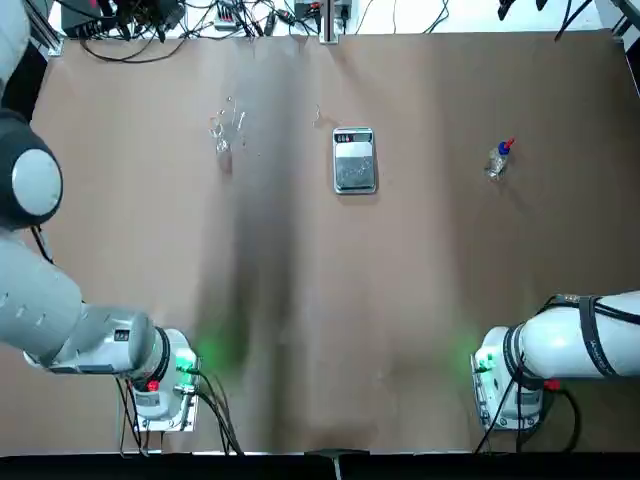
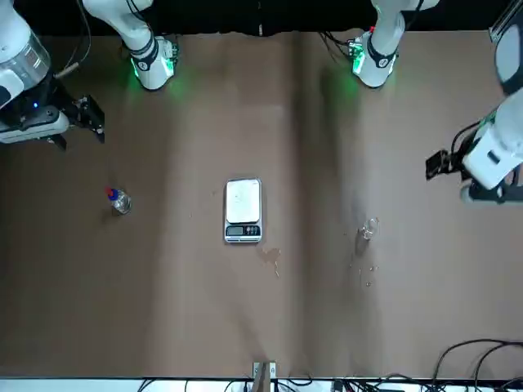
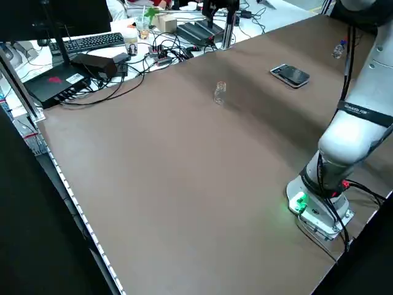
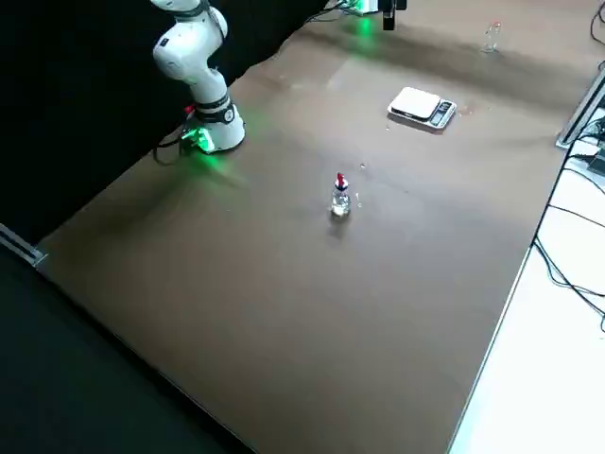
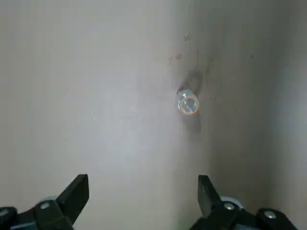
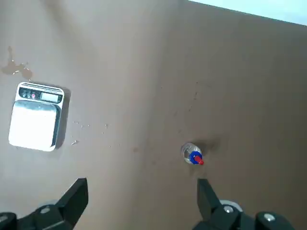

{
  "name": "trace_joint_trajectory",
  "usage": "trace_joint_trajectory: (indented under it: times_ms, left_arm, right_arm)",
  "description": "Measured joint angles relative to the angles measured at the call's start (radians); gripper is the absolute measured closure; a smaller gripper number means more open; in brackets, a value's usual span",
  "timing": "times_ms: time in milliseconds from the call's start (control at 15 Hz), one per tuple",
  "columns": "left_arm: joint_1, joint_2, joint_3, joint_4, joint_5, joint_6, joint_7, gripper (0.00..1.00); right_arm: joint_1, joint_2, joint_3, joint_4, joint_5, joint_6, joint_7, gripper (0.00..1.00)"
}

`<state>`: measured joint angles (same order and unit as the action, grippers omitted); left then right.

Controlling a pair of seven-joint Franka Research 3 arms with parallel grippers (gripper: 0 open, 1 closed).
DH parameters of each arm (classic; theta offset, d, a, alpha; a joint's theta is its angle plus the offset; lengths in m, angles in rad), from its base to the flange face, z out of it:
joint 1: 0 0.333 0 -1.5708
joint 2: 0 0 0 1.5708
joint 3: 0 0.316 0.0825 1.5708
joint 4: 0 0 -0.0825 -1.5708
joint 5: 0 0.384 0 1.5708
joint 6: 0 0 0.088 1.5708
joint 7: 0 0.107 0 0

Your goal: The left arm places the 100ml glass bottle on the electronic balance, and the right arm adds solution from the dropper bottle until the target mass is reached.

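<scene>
Start of the weighing task, both bottles ungrasped. The glass bottle [image 5: 188,102] stands upright on the table [image 3: 184,203], on the left arm's side of the scale [image 1: 354,161] and apart from it; droplets [image 2: 368,276] lie near it. The scale's plate [image 2: 243,201] bears nothing. The dropper bottle [image 6: 192,154], with blue collar and red tip, stands on the scale's other side, toward the right arm. The left gripper [image 5: 144,189] is above the table on its own side, fingers wide apart, holding nothing. The right gripper [image 6: 143,190] is likewise raised on its own side, wide and unloaded. The step in hand is judged to be the approach to the glass bottle. The next move calls for the left gripper to centre over it, descend, close gently and carry it upright to the plate. Likely hazards: tipping the light bottle, or slipping on wet glass. Dosing should wait until the bottle rests steadily.
</scene>
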<state>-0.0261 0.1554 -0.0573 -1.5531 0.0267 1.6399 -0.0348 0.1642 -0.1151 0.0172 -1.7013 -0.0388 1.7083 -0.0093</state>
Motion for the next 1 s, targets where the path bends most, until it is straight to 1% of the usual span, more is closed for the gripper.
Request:
trace_joint_trajectory:
  times_ms: [200,333,467,733,867,1000]
  left_arm:
    - [-0.008,0.056,-0.003,-0.002,0.000,0.059,0.000,0.00]
    - [-0.030,0.091,-0.003,-0.011,0.000,0.095,-0.001,0.00]
    - [-0.053,0.117,-0.004,-0.054,0.000,0.177,-0.007,0.00]
    - [-0.061,0.156,-0.003,-0.176,0.000,0.382,-0.009,0.00]
    - [-0.071,0.199,-0.004,-0.198,0.000,0.439,-0.009,0.00]
    - [-0.096,0.250,-0.004,-0.196,0.000,0.462,-0.023,0.00]
  right_arm:
    - [0.000,0.010,0.000,0.000,0.000,0.022,0.000,0.00]
    - [0.000,0.017,-0.003,0.000,0.000,0.022,0.000,0.00]
    - [0.000,0.019,-0.005,0.000,0.000,0.006,0.001,0.00]
    - [0.000,0.021,-0.003,-0.004,0.001,-0.008,0.001,0.00]
    - [0.000,0.031,-0.002,-0.010,0.003,-0.009,0.001,0.00]
    - [0.003,0.047,0.000,-0.011,0.010,-0.007,0.001,0.00]
